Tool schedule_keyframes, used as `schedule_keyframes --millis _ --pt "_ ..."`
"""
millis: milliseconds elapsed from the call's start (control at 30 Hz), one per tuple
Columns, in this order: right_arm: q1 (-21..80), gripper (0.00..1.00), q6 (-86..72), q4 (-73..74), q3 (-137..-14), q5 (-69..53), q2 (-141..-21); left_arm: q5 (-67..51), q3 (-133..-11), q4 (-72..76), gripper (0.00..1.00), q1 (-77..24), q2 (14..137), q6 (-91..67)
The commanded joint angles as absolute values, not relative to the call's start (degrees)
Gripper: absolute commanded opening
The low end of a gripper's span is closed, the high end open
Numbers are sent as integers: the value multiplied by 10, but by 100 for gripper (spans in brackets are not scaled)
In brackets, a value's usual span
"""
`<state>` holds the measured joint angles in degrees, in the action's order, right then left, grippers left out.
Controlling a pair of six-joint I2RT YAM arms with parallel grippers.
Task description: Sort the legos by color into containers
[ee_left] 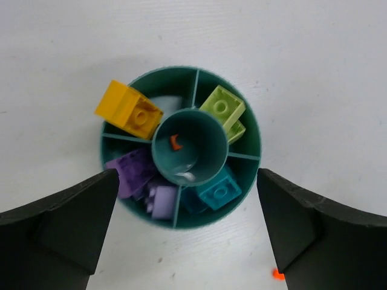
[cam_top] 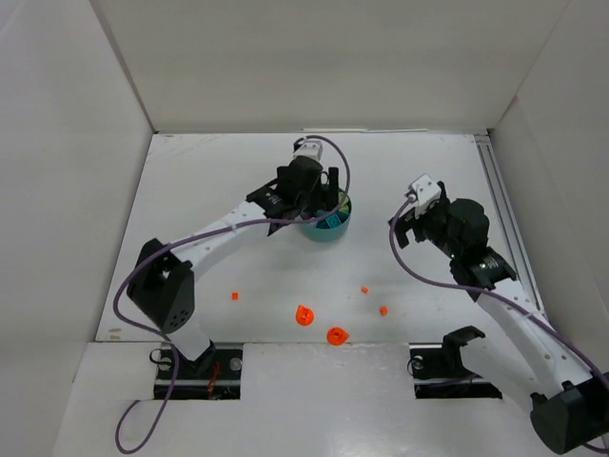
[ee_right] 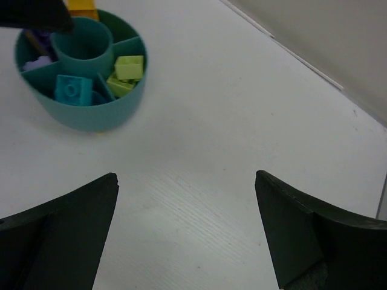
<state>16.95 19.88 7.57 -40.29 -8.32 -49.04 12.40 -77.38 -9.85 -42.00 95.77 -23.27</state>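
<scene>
- Left wrist view: the left tool (ee_left: pixel 186 175) has its two dark fingers (ee_left: pixel 60 223) spread wide with nothing gripped between them.
- Straight below the tool sits the teal dish (ee_left: pixel 208 219), framed by the two fingers.
- A purple pile (ee_left: pixel 136 172) fills the dish section nearest the left finger, and a turquoise brick (ee_left: pixel 219 190) lies in the one nearest the right finger.
- An orange bit (ee_left: pixel 278 275) lies on the bench (ee_left: pixel 314 72), just beside the right finger's tip.
- Midway between the fingers, the centre cup (ee_left: pixel 205 151) holds one tiny orange piece (ee_left: pixel 175 142).
- Beyond the cup, a gold brick (ee_left: pixel 128 110) lies to the left and lime green bricks (ee_left: pixel 222 109) to the right, each in a separate section.
- Right wrist view: the right tool (ee_right: pixel 185 178) is also spread wide and holds nothing; the dish is ahead of it and off to its left.
- Top external view: loose orange pieces (cam_top: pixel 304 315) lie scattered on the bench lower in the picture than either tool.
</scene>
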Motion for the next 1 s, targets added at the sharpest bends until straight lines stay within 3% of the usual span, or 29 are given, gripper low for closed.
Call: schedule_keyframes --millis 0,133,367,633,967 --pt "262 99 235 93 -410 -123 -488 149 -699 -91 100 -415 836 -261" --pt "423 99 235 73 -398 -117 -525 196 -618 -126 100 -410 747 -328" --pt "651 99 235 34 -428 -103 -711 239 -485 -214 100 -397 616 -434" --pt "705 99 223 29 -483 -53 -862 239 -420 -225 100 -392 520 -456" --pt "711 99 171 29 -528 18 -947 252 -420 -242 100 -392 520 -473"
